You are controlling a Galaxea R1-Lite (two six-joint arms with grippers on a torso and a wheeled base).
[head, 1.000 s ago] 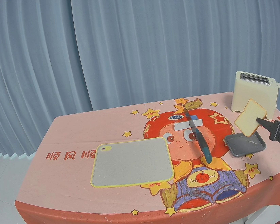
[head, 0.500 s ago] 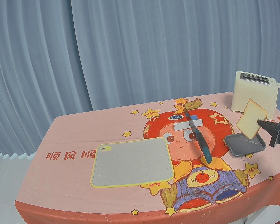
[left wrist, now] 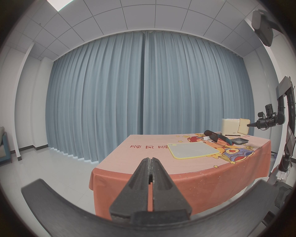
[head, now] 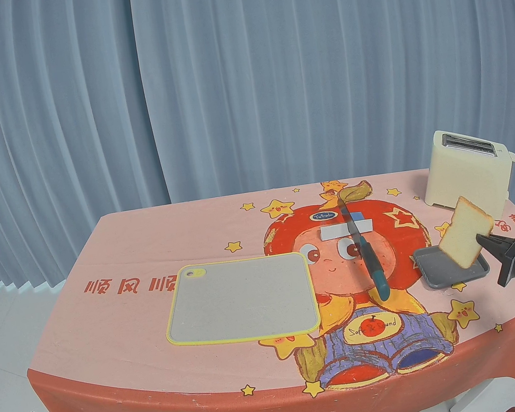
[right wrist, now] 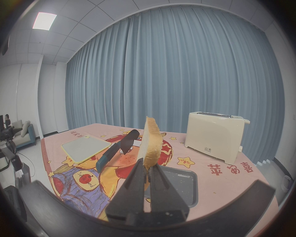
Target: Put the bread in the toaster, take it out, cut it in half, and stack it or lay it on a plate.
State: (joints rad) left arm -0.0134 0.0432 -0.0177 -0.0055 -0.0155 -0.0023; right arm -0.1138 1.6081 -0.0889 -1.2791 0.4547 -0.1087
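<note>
My right gripper [head: 481, 239] [right wrist: 147, 168] is shut on a slice of bread [head: 464, 232] [right wrist: 150, 147], held upright in the air above the grey plate [head: 428, 272] [right wrist: 186, 184]. The cream toaster [head: 469, 169] [right wrist: 215, 135] stands behind it at the table's far right, its slots facing up. A knife with a teal handle [head: 366, 252] [right wrist: 115, 148] lies on the cloth between the plate and the grey cutting board [head: 242, 299] [right wrist: 84, 148]. My left gripper [left wrist: 150, 164] is shut with nothing in it, low and well off the table's near left corner.
The table [head: 150, 250] carries a pink cartoon cloth. A small white and blue block [head: 346, 229] sits under the knife blade. Blue curtains hang close behind the table. The right table edge lies just beyond the toaster and plate.
My right gripper has turned the bread from nearly face-on to more edge-on and lowered it slightly over the plate. The left arm has not moved.
</note>
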